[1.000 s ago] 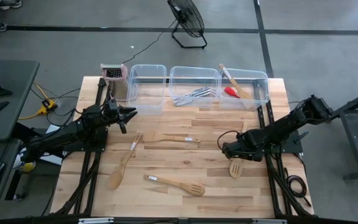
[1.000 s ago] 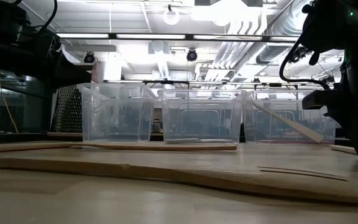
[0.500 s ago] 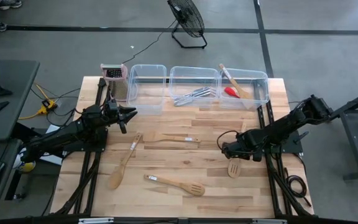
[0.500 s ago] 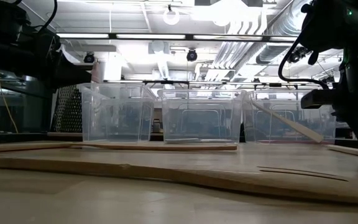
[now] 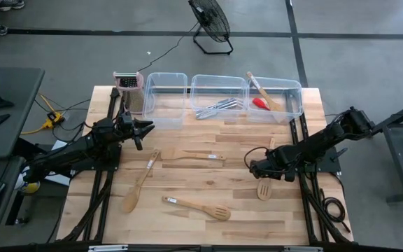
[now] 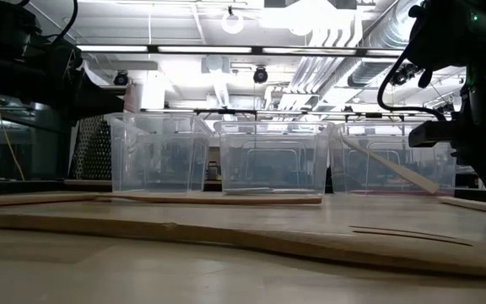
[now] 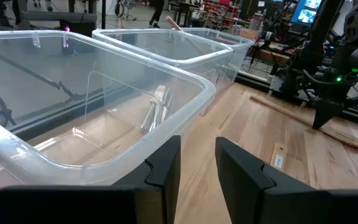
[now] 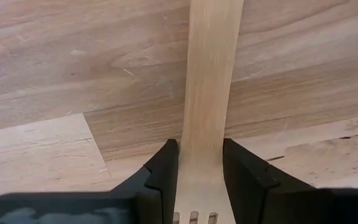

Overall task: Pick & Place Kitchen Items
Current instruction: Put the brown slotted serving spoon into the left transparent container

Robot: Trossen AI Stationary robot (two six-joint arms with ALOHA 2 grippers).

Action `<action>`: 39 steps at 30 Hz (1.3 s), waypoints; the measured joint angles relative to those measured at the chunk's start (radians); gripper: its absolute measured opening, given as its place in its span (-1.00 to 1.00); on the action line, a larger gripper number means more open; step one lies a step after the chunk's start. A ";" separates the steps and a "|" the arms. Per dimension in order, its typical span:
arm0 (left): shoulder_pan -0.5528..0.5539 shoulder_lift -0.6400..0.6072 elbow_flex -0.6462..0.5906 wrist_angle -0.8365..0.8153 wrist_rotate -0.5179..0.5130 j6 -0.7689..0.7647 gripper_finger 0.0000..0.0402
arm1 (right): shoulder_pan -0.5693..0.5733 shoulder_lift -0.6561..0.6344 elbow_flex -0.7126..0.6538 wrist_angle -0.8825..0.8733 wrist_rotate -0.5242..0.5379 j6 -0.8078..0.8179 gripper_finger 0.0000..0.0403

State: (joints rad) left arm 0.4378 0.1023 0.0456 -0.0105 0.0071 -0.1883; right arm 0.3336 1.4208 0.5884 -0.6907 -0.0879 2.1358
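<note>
Nearest the desk's (image 5: 201, 224) front edge: a slotted wooden spatula (image 5: 196, 207). Toward the right edge, right end effector (image 5: 264, 173) clamped on another slotted spatula (image 8: 209, 93). Farther back, left end effector (image 7: 197, 163) fingers slightly apart, holding nothing, near the back-edge tubs (image 5: 165, 91).

A robotics lab or workshop, not a home. The butcher-block table (image 5: 208, 175) stands on a bare grey concrete floor (image 5: 341, 63) crossed by dark tape lines, with a black floor fan (image 5: 210, 21) at twelve o'clock and a yellow plug block (image 5: 51, 119) trailing cables at nine o'clock. A grey desk (image 5: 2, 105) sits beyond it. Overhead run exposed silver ducts (image 6: 344, 51) and strip lights (image 6: 226, 49). Farther back there seem to be lit monitors (image 7: 306, 9) and cluttered shelving, though that part is hazy.
</note>
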 joint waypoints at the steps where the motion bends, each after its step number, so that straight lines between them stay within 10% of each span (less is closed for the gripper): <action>1: 0.000 0.000 0.000 0.000 0.000 0.000 -0.50 | 0.000 0.000 0.000 0.000 0.000 -0.006 -0.51; 39: 0.000 0.000 0.000 0.000 0.000 0.000 -0.50 | 0.000 0.002 0.066 0.422 -0.076 -0.546 -0.52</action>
State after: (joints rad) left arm 0.4378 0.1020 0.0456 -0.0105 0.0071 -0.1883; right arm 0.3340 1.4231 0.6544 -0.2686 -0.1643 1.5901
